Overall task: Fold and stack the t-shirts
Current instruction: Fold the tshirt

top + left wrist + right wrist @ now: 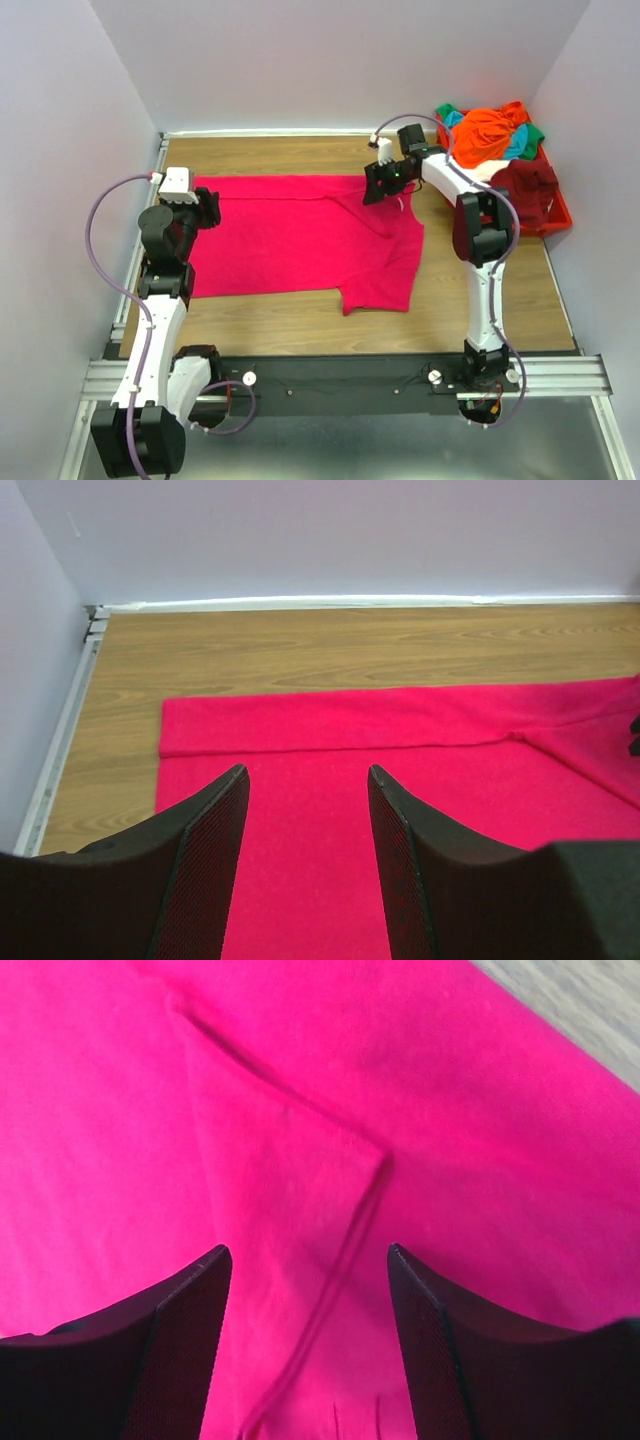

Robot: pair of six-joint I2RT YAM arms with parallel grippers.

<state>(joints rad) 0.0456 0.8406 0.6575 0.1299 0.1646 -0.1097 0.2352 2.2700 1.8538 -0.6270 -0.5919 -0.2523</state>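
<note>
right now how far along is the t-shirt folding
Done: the magenta t-shirt lies spread on the table, its far edge apparently folded over. In hand: nothing gripped; the left claw and right claw hover open over that shirt, mid-fold. Left: finishing this fold, then the orange, teal, green and maroon shirts heaped in the red bin; no stack shows yet.

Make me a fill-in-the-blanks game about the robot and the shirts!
The pink-red t-shirt lies spread out on the ____ table.
The orange t-shirt tops the pile inside the red ____.
The left gripper and the right gripper both hover over the pink-red t-shirt with jaws ____.
Missing words: wooden; bin; open.
</note>
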